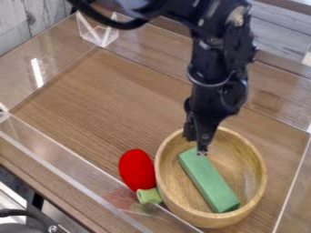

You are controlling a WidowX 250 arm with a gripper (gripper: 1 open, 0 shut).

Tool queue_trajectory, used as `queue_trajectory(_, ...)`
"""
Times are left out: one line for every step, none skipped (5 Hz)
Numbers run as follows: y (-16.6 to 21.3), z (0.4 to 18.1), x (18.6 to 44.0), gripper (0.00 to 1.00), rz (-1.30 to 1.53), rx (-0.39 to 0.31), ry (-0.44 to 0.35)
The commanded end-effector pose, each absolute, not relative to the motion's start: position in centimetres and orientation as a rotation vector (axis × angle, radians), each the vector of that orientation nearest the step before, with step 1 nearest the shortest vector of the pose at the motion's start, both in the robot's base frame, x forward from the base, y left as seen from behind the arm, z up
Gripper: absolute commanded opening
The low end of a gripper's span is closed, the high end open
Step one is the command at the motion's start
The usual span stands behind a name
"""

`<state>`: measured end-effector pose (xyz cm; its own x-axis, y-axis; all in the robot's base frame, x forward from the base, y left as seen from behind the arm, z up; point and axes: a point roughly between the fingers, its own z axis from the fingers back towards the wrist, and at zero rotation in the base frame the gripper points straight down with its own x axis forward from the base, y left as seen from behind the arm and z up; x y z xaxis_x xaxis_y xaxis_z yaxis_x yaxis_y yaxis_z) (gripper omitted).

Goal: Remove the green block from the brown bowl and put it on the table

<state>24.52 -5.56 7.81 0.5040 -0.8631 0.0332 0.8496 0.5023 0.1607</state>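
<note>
The green block lies flat and slanted inside the brown bowl at the front right of the table. My gripper hangs on the black arm just above the block's far end, inside the bowl's rim. Its fingers are apart, open, with nothing between them. Whether the tips touch the block I cannot tell.
A red strawberry-like toy with a light-green stem lies left of the bowl by the front acrylic wall. A clear folded stand sits at the back left. Low clear walls border the tabletop.
</note>
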Motion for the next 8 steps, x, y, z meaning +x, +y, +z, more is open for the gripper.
queue_trajectory(-6.1, 10.3, 25.8, 0.0, -1.056, 0.148, -0.186)
queue_trajectory(-6.6, 10.6, 26.0, 0.0, -1.019, 0.151, -0.187)
queue_trajectory(-7.3, 10.7, 26.1, 0.0, -0.988, 0.151, -0.187)
queue_trajectory(-6.9, 9.8, 25.5, 0.0, -1.038, 0.14, -0.191)
queue_trajectory(-6.6, 9.1, 24.9, 0.0, -1.08, 0.133, -0.196)
queue_trajectory(-6.2, 9.2, 25.4, 0.0, -1.099, 0.133, -0.201)
queue_trajectory(-5.9, 9.3, 25.9, 0.0, -1.118, 0.131, -0.207)
queue_trajectory(-5.8, 10.1, 25.8, 0.0, -1.117, 0.131, -0.21)
